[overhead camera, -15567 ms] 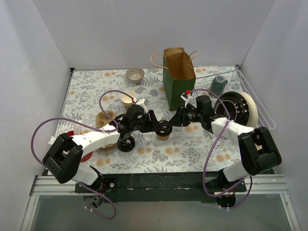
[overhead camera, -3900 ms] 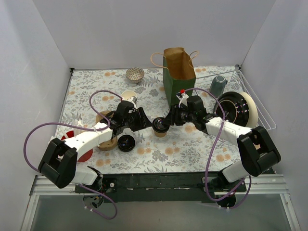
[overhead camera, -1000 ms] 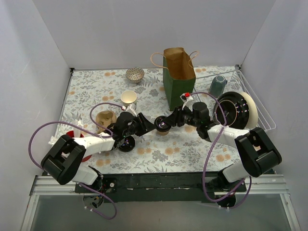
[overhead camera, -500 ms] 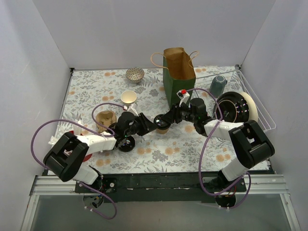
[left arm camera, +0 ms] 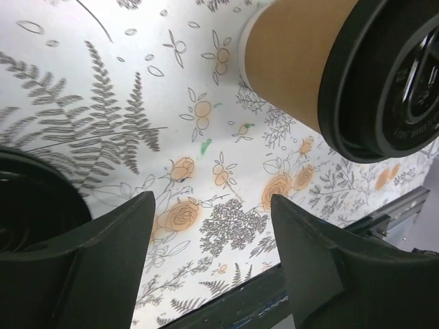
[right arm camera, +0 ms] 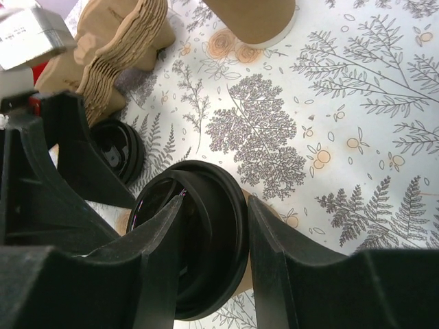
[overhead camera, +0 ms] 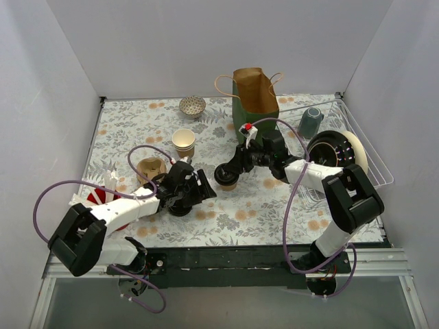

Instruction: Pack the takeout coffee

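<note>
The takeout coffee [overhead camera: 225, 177], a small tan cup [left arm camera: 288, 65] with a black sip lid [left arm camera: 391, 75], stands on the flowered table in front of the green paper bag [overhead camera: 255, 113]. My right gripper [overhead camera: 232, 168] is shut on the lid's rim [right arm camera: 206, 226]: one finger lies across the lid's top and the other presses its outer edge. My left gripper [overhead camera: 203, 188] is open and empty, just left of the cup and apart from it. In the left wrist view its fingers [left arm camera: 103, 267] frame only bare table.
A spare black lid [overhead camera: 180, 204] lies under my left arm. Brown sleeves [overhead camera: 151, 168] and stacked paper cups [overhead camera: 183, 142] stand to the left, with a patterned bowl [overhead camera: 193, 105] at the back. A wire rack [overhead camera: 374, 171] at the right holds a mug [overhead camera: 312, 120] and a plate [overhead camera: 336, 154].
My left gripper has opened, let go of the cup and drawn back to the left. My right gripper stays on the lid and has shifted slightly leftward.
</note>
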Controlling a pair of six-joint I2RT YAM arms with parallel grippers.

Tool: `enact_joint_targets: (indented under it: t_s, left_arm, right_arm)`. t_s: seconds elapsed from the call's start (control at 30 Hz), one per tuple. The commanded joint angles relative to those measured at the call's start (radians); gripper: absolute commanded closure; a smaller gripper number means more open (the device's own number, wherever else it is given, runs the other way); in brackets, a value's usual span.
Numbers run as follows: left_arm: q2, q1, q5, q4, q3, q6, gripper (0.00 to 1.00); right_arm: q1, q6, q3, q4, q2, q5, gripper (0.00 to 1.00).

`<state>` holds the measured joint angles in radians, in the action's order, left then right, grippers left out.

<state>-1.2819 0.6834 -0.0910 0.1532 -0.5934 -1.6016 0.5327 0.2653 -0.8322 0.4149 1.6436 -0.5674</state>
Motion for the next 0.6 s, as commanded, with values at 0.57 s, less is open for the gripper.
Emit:
enact_joint_targets:
  t_s: [0.57]
  left_arm:
    - [-0.077,-0.134,-0.208,0.011,-0.236,0.302,0.30]
  right_arm:
    - [0.041,-0.182,-0.070,-0.387,0.147,-0.124,0.54]
